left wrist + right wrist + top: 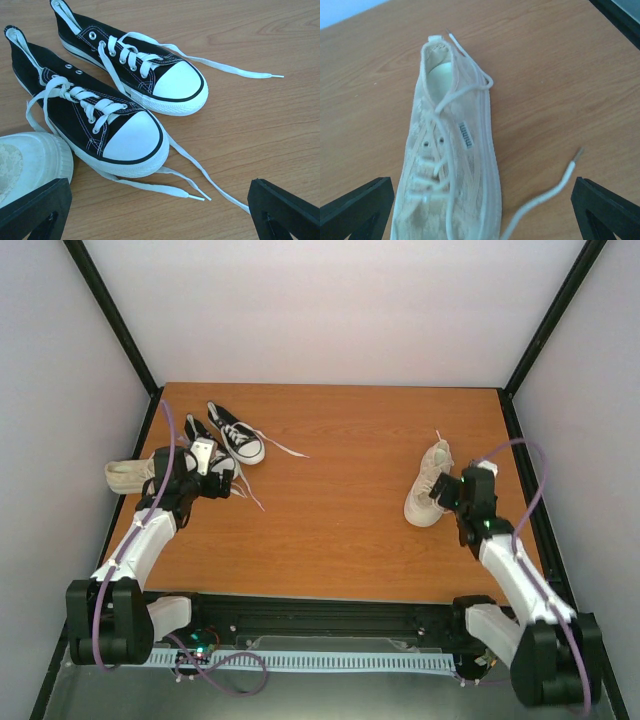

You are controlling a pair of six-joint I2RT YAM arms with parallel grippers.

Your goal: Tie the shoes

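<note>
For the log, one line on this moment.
left gripper: open at black shoes, laces trailing | right gripper: open at cream shoe, lace loose | second cream shoe: beside them

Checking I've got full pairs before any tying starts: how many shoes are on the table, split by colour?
Black canvas sneakers: 2
Cream lace-up sneakers: 2
Total: 4 shoes

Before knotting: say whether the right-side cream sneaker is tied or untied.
Untied: the cream mesh lace-up sneaker shows no bow; its pale lace end trails on the wooden table.
</note>
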